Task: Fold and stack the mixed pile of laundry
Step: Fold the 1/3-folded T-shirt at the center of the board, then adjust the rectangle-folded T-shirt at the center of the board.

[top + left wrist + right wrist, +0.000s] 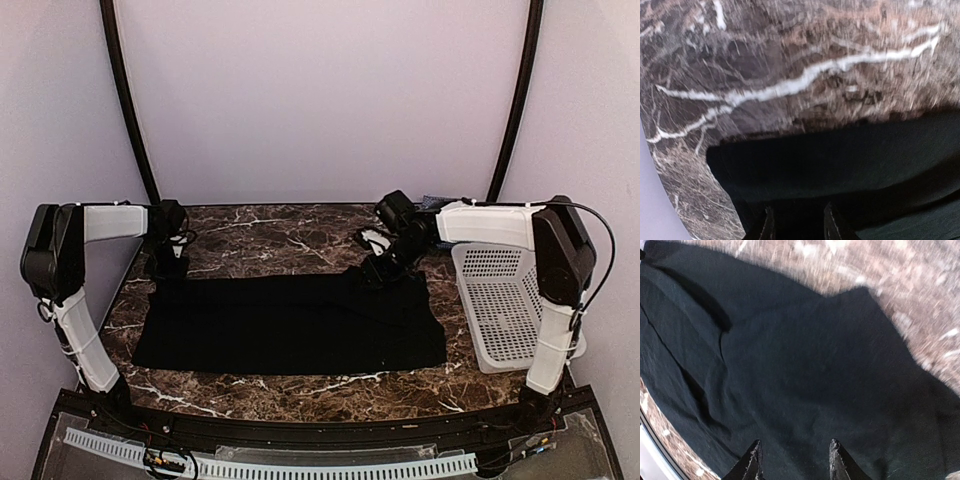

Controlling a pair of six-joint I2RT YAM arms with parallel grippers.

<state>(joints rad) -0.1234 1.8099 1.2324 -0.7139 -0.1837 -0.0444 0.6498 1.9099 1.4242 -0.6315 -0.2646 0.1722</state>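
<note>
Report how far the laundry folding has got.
Done: the black garment lies spread flat on the table, and no clear fold shows. In hand: the left tool and right tool stand open over its far edge, apparently about to take the corners. Left: the folds, then the stacking; the checked shirt is not clearly in view.

L arm (75, 340) & R arm (552, 345): matching build, white boxy link covers, black rounded joint housings, black base mounts at near edge. Thin black cable (612, 252) runs outside R arm's upper housing. L end effector (799, 227) & R end effector (795, 462): black tapered fingers (754, 462), edges worn pale. Wrist views blurred; no markings legible.
</note>
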